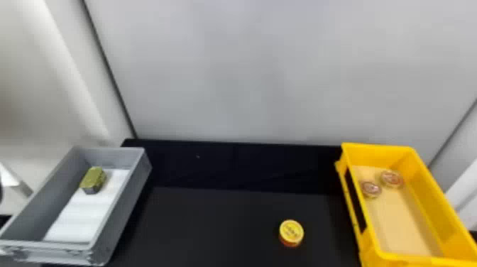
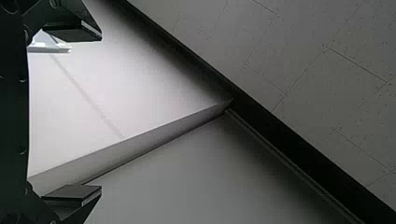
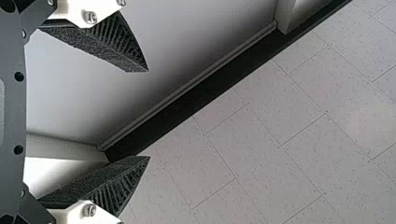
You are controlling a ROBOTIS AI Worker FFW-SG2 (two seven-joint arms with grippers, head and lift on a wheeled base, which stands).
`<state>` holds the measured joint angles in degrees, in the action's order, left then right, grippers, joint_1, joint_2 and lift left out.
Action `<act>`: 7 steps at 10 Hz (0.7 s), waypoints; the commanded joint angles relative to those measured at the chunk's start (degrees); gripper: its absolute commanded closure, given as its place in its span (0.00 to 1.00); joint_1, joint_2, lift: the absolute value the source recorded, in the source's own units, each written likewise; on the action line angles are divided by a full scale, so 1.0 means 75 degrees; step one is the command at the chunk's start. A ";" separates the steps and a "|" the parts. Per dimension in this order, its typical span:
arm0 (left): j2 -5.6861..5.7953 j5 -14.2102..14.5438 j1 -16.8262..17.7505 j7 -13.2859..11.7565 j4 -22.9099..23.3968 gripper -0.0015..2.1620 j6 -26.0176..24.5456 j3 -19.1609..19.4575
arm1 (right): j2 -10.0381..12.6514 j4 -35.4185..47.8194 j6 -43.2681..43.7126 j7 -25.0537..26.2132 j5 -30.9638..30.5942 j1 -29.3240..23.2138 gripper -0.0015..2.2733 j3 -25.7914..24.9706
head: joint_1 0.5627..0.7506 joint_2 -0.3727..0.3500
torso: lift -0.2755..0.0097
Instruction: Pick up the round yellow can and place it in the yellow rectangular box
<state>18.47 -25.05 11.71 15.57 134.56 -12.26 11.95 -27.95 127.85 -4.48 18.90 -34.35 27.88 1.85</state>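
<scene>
Got left gripper (image 2: 101,112) spread, right gripper (image 3: 149,114) spread too, speckled tiles (image 2: 327,84) beyond each. See yellow can (image 1: 291,231) on black table (image 1: 213,220), near yellow box (image 1: 372,156); can't tell bearing from grippers.

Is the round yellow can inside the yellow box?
No, the can sits on the black table, to the left of the yellow box.
</scene>
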 commanded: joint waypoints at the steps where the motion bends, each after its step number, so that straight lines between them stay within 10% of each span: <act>1: -0.0023 0.0000 -0.0003 0.0000 0.0000 0.06 -0.0007 0.0001 | 0.0000 0.0027 -0.0001 0.0000 -0.0004 0.0009 0.06 0.0000 | 0.53 0.59 | 0.93; 7: -0.0047 0.0000 0.0009 0.0000 0.0000 0.06 -0.0007 0.0001 | 0.0035 0.0051 -0.0341 0.0047 0.0395 -0.0143 0.06 -0.0105 | 0.53 0.59 | 0.93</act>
<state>18.10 -25.05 11.80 15.56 134.56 -12.31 12.03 -27.87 128.25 -5.62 18.78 -33.64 27.52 1.55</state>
